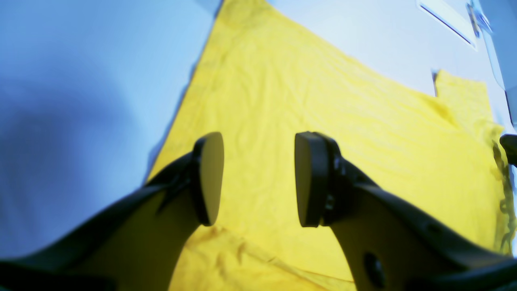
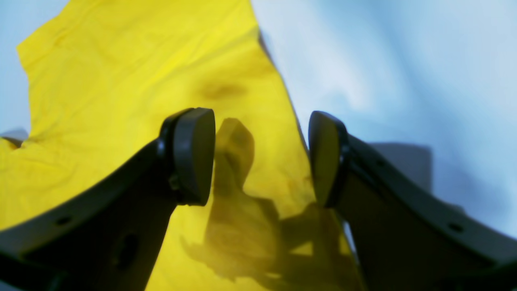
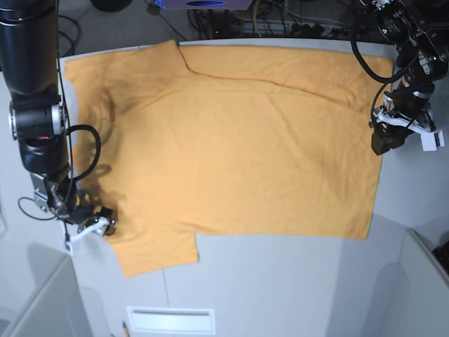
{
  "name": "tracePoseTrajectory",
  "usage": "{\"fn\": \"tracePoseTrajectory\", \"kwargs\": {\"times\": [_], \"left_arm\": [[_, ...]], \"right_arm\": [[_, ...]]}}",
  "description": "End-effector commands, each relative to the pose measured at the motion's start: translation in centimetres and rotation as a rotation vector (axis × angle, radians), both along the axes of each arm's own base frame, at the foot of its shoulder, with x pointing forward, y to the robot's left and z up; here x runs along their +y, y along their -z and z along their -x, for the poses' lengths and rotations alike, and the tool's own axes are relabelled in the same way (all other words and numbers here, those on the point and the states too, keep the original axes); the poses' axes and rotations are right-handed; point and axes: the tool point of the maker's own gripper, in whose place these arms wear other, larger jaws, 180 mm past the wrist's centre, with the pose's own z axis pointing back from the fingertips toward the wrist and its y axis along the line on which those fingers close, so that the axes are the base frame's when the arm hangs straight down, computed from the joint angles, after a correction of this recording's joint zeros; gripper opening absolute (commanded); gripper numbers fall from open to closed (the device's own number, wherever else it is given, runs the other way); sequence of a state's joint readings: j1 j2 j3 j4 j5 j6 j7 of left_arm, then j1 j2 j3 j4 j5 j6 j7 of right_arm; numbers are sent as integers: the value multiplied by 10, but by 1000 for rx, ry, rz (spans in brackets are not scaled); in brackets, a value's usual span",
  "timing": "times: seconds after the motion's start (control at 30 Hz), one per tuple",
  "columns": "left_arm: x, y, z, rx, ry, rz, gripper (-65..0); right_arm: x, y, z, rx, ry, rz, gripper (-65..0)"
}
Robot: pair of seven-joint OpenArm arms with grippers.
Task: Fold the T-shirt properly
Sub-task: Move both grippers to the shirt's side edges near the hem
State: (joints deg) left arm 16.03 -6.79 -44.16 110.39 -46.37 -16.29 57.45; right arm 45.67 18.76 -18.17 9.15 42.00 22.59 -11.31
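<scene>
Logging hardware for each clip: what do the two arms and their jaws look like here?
Both arms are black with thick cylindrical links and loose black cables looping alongside; the right-arm link carries a grey band with a small red mark. White fittings sit near each wrist. The left gripper and right gripper each have two black curved jaws ending in flat, rounded oval pads.

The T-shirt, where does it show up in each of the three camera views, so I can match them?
Left wrist: the T-shirt runs up the middle, behind the open left gripper.
Right wrist: it fills the left half, under the open right gripper.
Base: it lies spread flat across the table, covering most of it.
Shared landmark: the short sleeve at the base view's lower left, which also shows at far right in the left wrist view.
</scene>
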Motion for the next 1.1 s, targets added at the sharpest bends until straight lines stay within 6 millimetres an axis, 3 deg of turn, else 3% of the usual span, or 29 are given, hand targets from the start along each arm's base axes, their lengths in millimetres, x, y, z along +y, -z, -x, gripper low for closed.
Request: {"fn": "tracePoseTrajectory", "kwargs": {"times": [0.0, 0.13, 0.23, 0.3, 0.33, 0.53, 0.8, 0.93, 1.07], "left_arm": [[3, -11, -5, -40, 2, -17, -378], [1, -13, -8, -48, 7, -15, -377], [4, -16, -14, -54, 1, -41, -377], [17, -13, -19, -23, -26, -116, -377], [24, -8, -22, 1, -45, -146, -377], [51, 28, -70, 135, -74, -205, -375], [77, 37, -157, 177, -74, -216, -374], [74, 60, -192, 185, -52, -202, -281], [71, 63, -219, 112, -84, -154, -225]], "right_arm": [[-3, -20, -16, -50, 4, 2, -309], [-4, -14, -11, -42, 4, 4, -341], [0, -13, -12, -42, 0, -1, -488], [0, -13, -12, -42, 0, -1, -636], [1, -13, -12, -42, -1, -2, -650], [0, -13, -12, -39, 4, 3, -650], [-2, -6, -5, -21, 5, 5, -650], [-3, -1, -1, -10, 5, 6, -650], [-4, 0, 1, -7, 6, 7, -650]]}}
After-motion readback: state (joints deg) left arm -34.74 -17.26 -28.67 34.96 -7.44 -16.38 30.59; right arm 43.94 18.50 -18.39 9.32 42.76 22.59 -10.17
